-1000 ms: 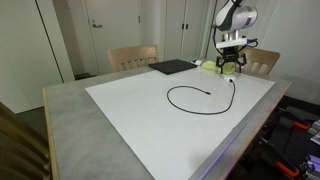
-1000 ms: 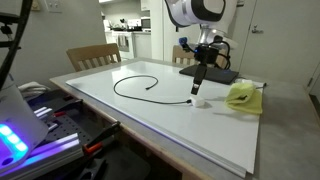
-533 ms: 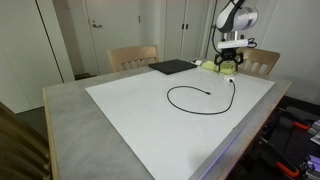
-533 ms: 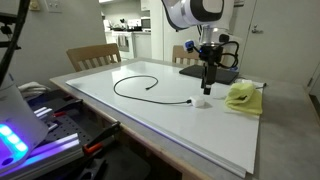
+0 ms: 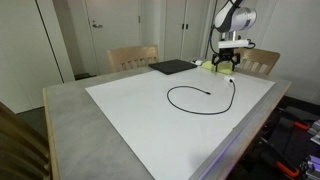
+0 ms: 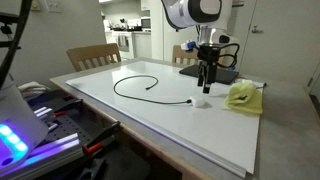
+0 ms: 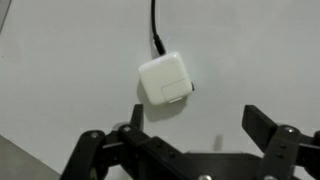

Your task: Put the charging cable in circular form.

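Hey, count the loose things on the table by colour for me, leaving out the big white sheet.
Black: 2 (charging cable, flat pad)
White: 2 (charger block at the cable's end, small object by the flat pad)
Yellow-green: 1 (crumpled object)
Total: 5

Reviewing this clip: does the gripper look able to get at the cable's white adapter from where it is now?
Probably yes. The gripper hangs open just above the adapter, which lies in the open at the cable's end. Nothing stands between them, so a short descent should reach it.
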